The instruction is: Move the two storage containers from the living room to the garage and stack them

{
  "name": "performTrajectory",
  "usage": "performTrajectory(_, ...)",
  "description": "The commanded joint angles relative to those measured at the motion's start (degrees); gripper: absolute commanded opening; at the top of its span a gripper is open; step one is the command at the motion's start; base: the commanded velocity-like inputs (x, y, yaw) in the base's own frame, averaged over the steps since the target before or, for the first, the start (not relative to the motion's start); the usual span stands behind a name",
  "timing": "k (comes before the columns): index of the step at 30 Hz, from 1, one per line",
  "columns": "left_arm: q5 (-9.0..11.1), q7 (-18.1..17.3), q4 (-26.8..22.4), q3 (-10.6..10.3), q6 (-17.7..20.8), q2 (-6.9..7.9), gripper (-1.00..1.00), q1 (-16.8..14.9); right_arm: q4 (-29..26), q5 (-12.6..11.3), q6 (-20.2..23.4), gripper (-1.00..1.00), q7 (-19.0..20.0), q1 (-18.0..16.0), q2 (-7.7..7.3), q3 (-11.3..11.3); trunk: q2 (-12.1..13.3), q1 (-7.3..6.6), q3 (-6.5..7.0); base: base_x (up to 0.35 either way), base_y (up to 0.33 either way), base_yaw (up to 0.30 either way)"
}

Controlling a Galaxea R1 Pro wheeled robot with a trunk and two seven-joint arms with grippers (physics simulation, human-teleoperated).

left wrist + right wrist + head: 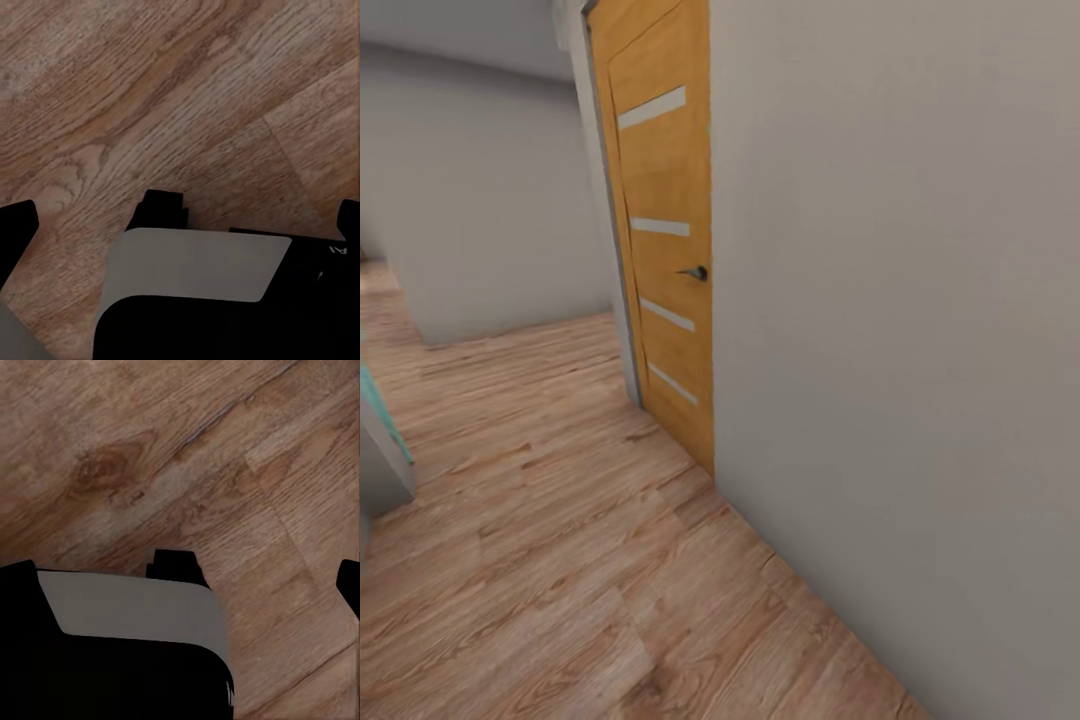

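Most of what I see from the head camera is a plain pale wall [900, 350] running down my right side, with light wood-plank flooring [560, 560] spreading out to the left of it. Set into that wall line is an orange-wood door [665, 230] with four pale horizontal slits and a small dark handle [696, 272]; it looks shut from here. A grey wall end with a sliver of something teal beside it pokes in at the far left edge. Neither storage container is anywhere I can see, so I cannot say where they sit right now. Both wrist cameras look straight down at planks. The left hand [180, 217] has dark fingers [16, 225] at the frame edges, spread wide, with nothing between them; the right hand [184, 574] reads the same, empty. Judging by the task wording, such bins should be light and rigid, best taken by opposite rims.
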Motion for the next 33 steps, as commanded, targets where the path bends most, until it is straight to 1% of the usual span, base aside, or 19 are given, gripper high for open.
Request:
performTrajectory(1,0.6,0.2,0.0,-0.1,0.2,-0.02,1.0,0.0,0.2,-0.6,-0.3,1.0,-0.1,-0.1,0.04,0.5,0.0,0.03,-0.05,0.306,0.0,0.269)
performTrajectory(33,0.6,0.2,-0.1,-0.1,0.2,-0.02,1.0,0.0,0.2,-0.6,-0.3,1.0,-0.1,-0.1,0.04,0.5,0.0,0.03,-0.05,0.301,0.0,0.269)
